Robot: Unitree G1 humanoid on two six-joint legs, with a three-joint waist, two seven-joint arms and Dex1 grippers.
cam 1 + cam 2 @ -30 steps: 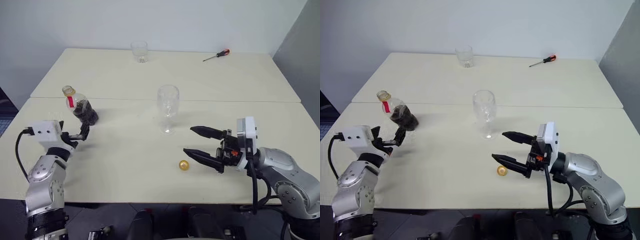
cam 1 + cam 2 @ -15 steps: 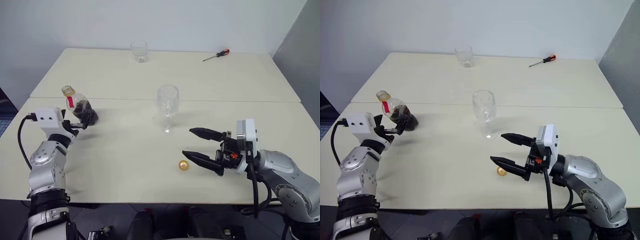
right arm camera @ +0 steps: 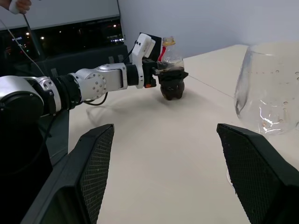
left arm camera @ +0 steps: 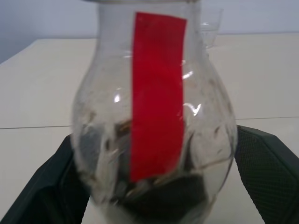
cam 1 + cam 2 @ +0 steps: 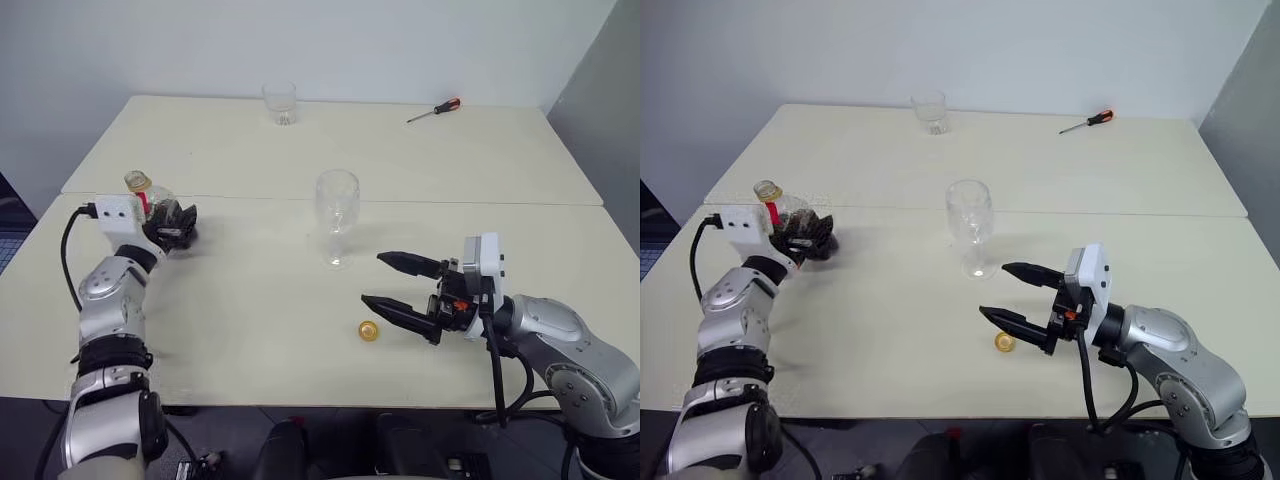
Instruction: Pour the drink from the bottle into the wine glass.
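Since a second ago the left gripper [image 5: 178, 222] has pushed forward from short of the bottle [image 5: 165, 214] until its widely spread black fingers stand on either side of the bulbous body, not yet pressing it; the right arm has kept its place. Nearest, a small yellow cap [image 5: 369, 331] lies on the matte cream table [image 5: 250, 330], just left of the right gripper [image 5: 385, 283], whose ribbed black fingers are parted wide and empty, pointing left. At the left edge the clear ribbed plastic bottle stands uncapped, carrying a plain red strip with no readable writing and dark drink [image 4: 159, 196] in its bottom. Mid-table stands the clear stemmed wine glass [image 5: 336, 215]. Far back are a short clear tumbler [image 5: 279, 102] and a red-handled screwdriver [image 5: 434, 110].
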